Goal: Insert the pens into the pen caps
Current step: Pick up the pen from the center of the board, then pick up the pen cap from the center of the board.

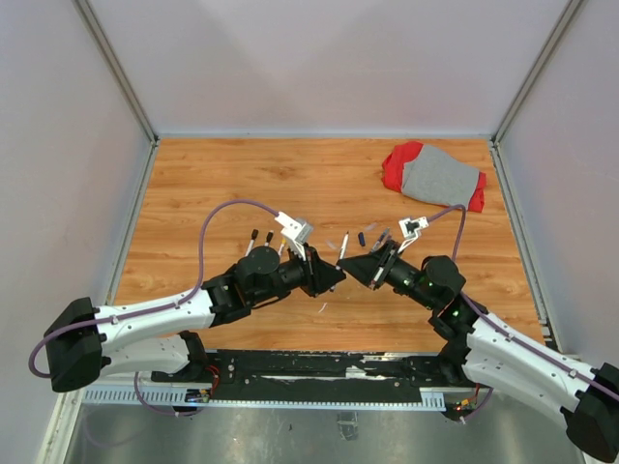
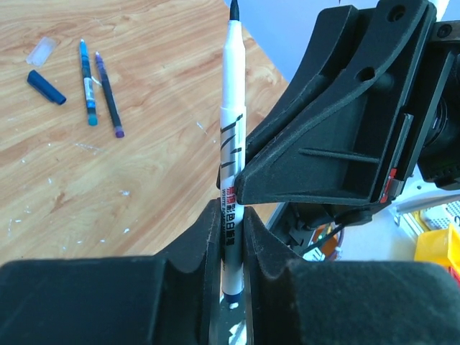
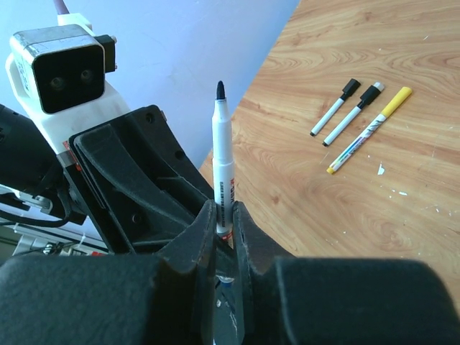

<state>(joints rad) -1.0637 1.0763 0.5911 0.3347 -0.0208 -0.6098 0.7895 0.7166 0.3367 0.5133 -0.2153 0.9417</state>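
Now pinching one upright white pen (image 2: 231,108) low on barrel with left gripper (image 2: 231,224) and right gripper (image 3: 224,215), both closed tight.
Likely light, stiff, slick; best held mid-barrel, tip free for capping, blue cap (image 2: 46,86) lying apart on table (image 2: 158,172).

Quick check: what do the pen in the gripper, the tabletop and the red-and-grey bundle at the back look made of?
Held pen: glossy white plastic barrel by its sheen and printed lettering; dark tip, possibly felt. Tabletop: wood-grain, likely laminate, given the flat, even sheen. Red-and-grey bundle: soft matte fabric, judging by its rumpled folds.
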